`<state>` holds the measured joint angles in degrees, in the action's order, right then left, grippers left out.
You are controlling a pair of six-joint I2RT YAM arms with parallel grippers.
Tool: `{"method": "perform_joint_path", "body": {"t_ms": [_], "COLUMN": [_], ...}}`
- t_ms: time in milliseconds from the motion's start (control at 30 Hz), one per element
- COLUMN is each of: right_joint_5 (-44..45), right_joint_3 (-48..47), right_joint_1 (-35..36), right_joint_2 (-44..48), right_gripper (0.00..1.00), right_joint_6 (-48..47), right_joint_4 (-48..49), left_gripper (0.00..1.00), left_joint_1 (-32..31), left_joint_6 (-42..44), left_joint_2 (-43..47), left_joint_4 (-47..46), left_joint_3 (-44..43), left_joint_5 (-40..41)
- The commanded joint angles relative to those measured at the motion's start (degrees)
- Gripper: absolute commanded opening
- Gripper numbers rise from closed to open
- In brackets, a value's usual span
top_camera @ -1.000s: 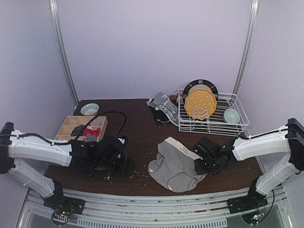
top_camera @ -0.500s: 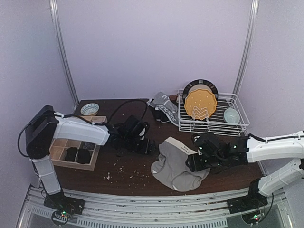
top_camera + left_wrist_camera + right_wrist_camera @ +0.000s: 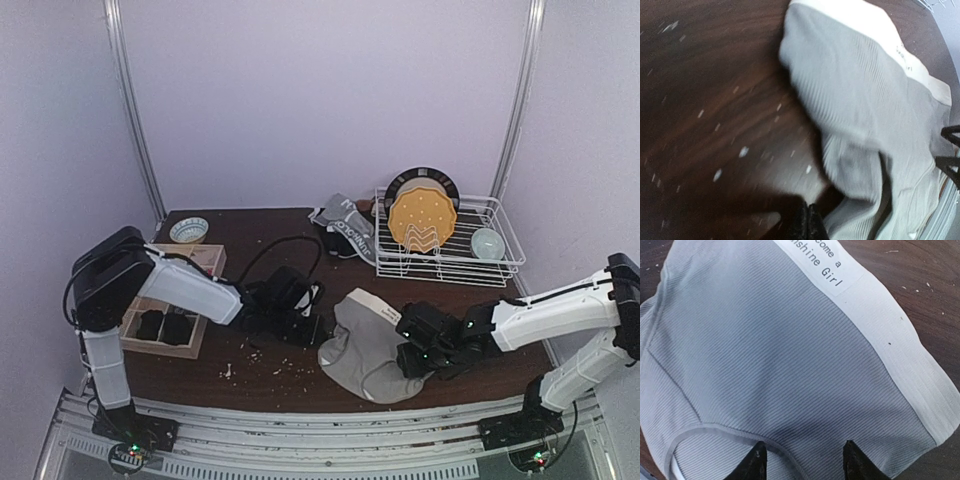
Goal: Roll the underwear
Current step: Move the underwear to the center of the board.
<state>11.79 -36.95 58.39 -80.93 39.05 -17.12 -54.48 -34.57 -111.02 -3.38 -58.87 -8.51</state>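
Note:
One grey ribbed underwear (image 3: 368, 345) with a white lettered waistband lies a little bunched on the dark table, in front of the middle. My left gripper (image 3: 316, 326) sits low at its left edge; in the left wrist view its fingers (image 3: 807, 224) are pressed together with nothing between them, just beside the cloth (image 3: 865, 100). My right gripper (image 3: 411, 361) hovers over the garment's right side. Its two fingertips (image 3: 758, 462) stand apart above the grey fabric (image 3: 780, 350), near a leg hem. More underwear (image 3: 344, 228) is heaped at the back.
A white wire dish rack (image 3: 495, 262) with an orange plate (image 3: 422, 218) and a small bowl stands at the back right. A wooden divider box (image 3: 164, 318) and a patterned bowl (image 3: 188, 230) are on the left. Pale crumbs (image 3: 262, 366) dot the table.
My left arm swung from beside the wooden box over to the underwear's left edge and its fingers shut. My right gripper slid leftward onto the garment, which bunched up slightly.

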Motion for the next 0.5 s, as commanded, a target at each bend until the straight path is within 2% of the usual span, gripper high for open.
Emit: {"method": "perform_joint_path", "body": {"t_ms": [0,167,267,400,433,467], "right_joint_5": [-0.6,-3.7,-1.1,1.5,1.1,0.8], "right_joint_3": [-4.1,-12.8,-17.8,-17.9,-17.8,-17.9], "right_joint_1": [-0.6,-0.7,-1.8,-5.3,-4.9,-4.1], "right_joint_2": [-5.8,-16.0,-19.4,-16.3,-14.4,-12.8], "right_gripper": [0.48,0.43,0.43,0.46,0.5,0.53], "right_joint_6": [-3.4,-8.2,-9.6,-9.5,-10.4,-11.1], "right_joint_4": [1.2,0.6,-1.8,-2.3,-1.9,-1.3], "left_gripper": [0.0,0.0,0.0,0.0,0.03,0.11], "left_joint_1": [-0.8,-8.0,-12.2,-12.8,-12.8,-12.8], "left_joint_6": [-5.1,-11.6,-16.1,-17.9,-17.6,-17.2], "left_joint_2": [10.6,22.5,28.2,35.5,37.3,39.4], "left_joint_4": [-2.6,1.4,6.2,9.6,10.9,12.5], "left_joint_3": [13.1,22.8,25.4,28.8,29.1,29.0], "left_joint_5": [8.4,21.2,27.4,30.7,31.5,32.4]}}
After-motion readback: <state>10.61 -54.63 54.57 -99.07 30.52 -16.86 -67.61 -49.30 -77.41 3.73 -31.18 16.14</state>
